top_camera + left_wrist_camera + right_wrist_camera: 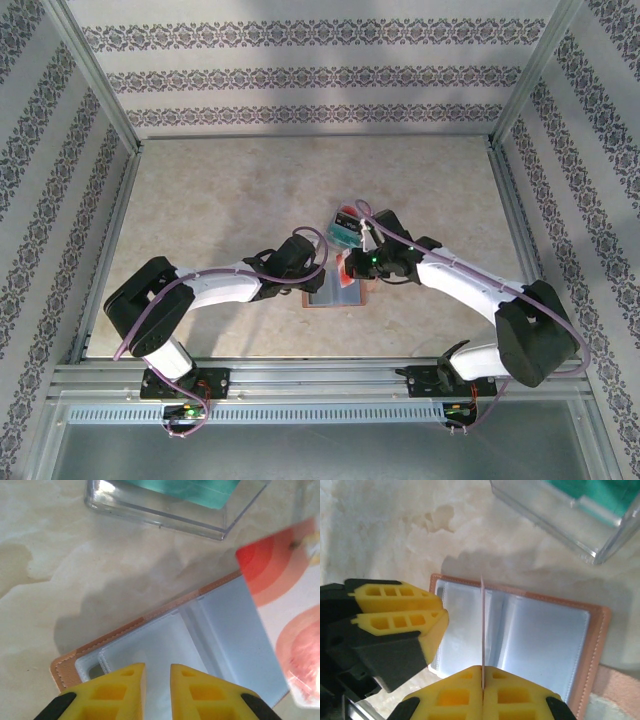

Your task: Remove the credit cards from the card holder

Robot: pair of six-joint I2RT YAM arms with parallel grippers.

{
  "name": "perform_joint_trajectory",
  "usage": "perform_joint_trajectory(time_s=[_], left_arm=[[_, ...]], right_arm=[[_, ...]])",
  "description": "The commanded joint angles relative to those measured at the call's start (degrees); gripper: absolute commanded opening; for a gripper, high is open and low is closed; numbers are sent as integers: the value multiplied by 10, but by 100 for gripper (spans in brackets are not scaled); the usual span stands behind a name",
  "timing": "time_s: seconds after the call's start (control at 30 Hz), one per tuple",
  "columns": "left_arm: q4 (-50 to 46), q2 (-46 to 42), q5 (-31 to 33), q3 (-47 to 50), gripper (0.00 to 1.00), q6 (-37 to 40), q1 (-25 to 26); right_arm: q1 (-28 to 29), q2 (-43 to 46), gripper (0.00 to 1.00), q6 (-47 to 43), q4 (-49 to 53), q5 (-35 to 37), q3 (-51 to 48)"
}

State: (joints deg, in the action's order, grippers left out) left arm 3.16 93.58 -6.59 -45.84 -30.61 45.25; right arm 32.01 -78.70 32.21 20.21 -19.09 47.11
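While the right gripper (483,670) pinches the thin red plastic card (282,620) above the open brown leather card holder (545,635), the left gripper (158,672), fingers (125,682) slightly parted and empty, seemingly pins its panel. Weak pinning could let the holder drag along.

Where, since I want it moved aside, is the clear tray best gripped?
Probably the clear tray by one side wall, jaws coming straight down astride it: the walls stand thin and upright, the top looks open, and teal cards lie inside.
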Motion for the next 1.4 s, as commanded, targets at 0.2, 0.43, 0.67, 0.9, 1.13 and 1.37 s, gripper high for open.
perform_joint_trajectory(time_s=[0.2,0.43,0.67,0.9,1.13,1.37], left_arm=[[-11,5,-15,18,16,6,-8],[-10,7,-1,31,15,7,-23],[-26,-2,22,30,15,36,-36],[-37,-9,25,20,16,59,-38],[-43,-38,7,17,30,59,-38],[-46,-100,17,34,76,30,-38]], right_arm=[[-39,-27,2,-174,122,73,144],[-57,-91,1,-283,167,105,246],[-66,-145,1,-379,194,136,314],[-69,-179,0,-462,213,156,364],[-77,-207,0,-524,225,144,403],[-83,-242,0,-553,232,144,429]])
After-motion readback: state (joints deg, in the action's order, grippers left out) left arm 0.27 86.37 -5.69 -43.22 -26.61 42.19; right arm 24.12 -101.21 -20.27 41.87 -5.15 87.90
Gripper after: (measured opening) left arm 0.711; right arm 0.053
